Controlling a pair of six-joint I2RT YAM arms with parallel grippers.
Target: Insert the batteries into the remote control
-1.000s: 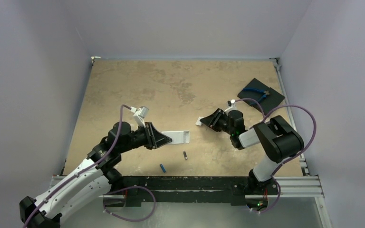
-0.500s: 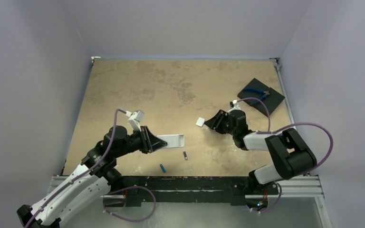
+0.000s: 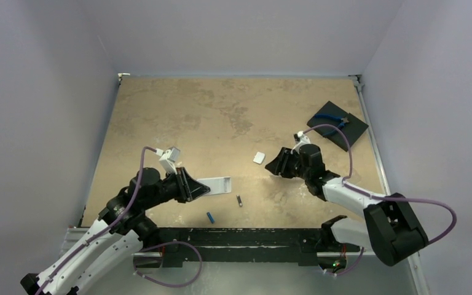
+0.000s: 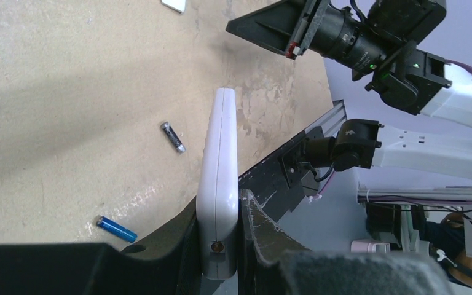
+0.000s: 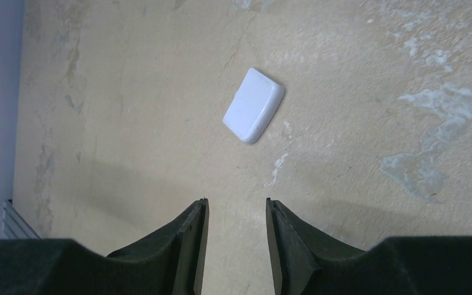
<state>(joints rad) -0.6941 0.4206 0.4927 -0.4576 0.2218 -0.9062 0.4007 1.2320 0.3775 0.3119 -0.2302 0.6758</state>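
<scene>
My left gripper point(image 3: 199, 188) is shut on one end of the white remote control point(image 3: 219, 184) and holds it well above the table. The left wrist view shows the remote point(image 4: 219, 178) edge-on between the jaws of the left gripper point(image 4: 219, 215). The bright blue battery point(image 3: 211, 216) and the dark battery point(image 3: 239, 200) lie loose on the table near the front edge. Both show in the left wrist view, blue point(image 4: 116, 228) and dark point(image 4: 173, 136). My right gripper point(image 3: 273, 166) is open and empty, as its wrist view point(image 5: 236, 206) shows.
A small white rounded plastic piece point(image 3: 259, 157) lies on the table just ahead of the right gripper, also in the right wrist view point(image 5: 254, 105). A black square pad point(image 3: 346, 130) with blue-handled pliers point(image 3: 332, 119) sits at the far right. The black front rail point(image 3: 246, 236) runs along the near edge.
The left gripper has drawn back to the near left with the remote. The right gripper has pulled back to the right, away from the small white piece, which stays put.
</scene>
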